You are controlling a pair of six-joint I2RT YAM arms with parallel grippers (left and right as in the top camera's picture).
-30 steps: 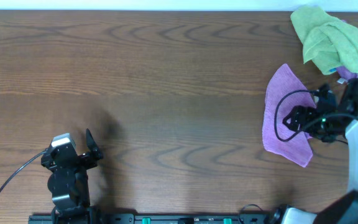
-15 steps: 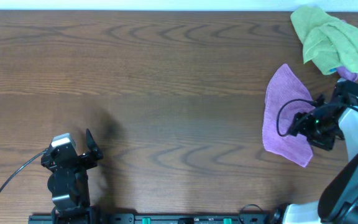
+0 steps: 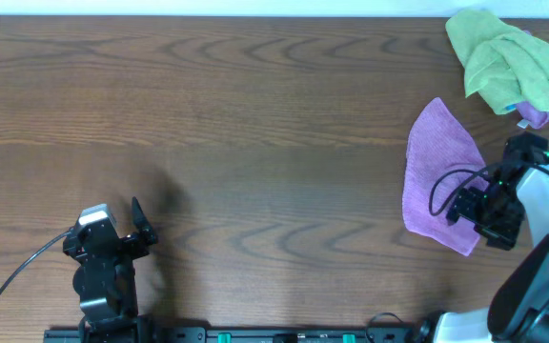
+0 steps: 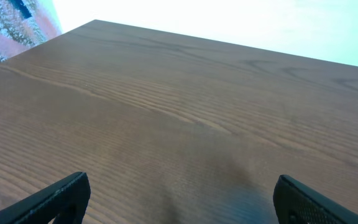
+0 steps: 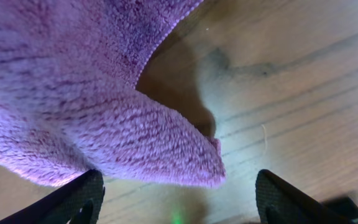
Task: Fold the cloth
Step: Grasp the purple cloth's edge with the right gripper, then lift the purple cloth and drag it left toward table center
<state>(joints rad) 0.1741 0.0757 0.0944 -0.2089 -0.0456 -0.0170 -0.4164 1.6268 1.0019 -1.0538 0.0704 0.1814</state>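
Our right gripper (image 3: 457,204) hangs spread wide over the near-right edge of the cloth (image 3: 435,162), which lies rumpled at the right side of the worktop (image 3: 255,143), near the green cloth (image 3: 503,57). From the wrist, a purple corner sits between the fingers, unpinched. Close too high and we catch nothing. Go too deep and we may grab two layers and drag the bundle. Our left gripper (image 3: 139,221), also spread and empty, waits well apart.
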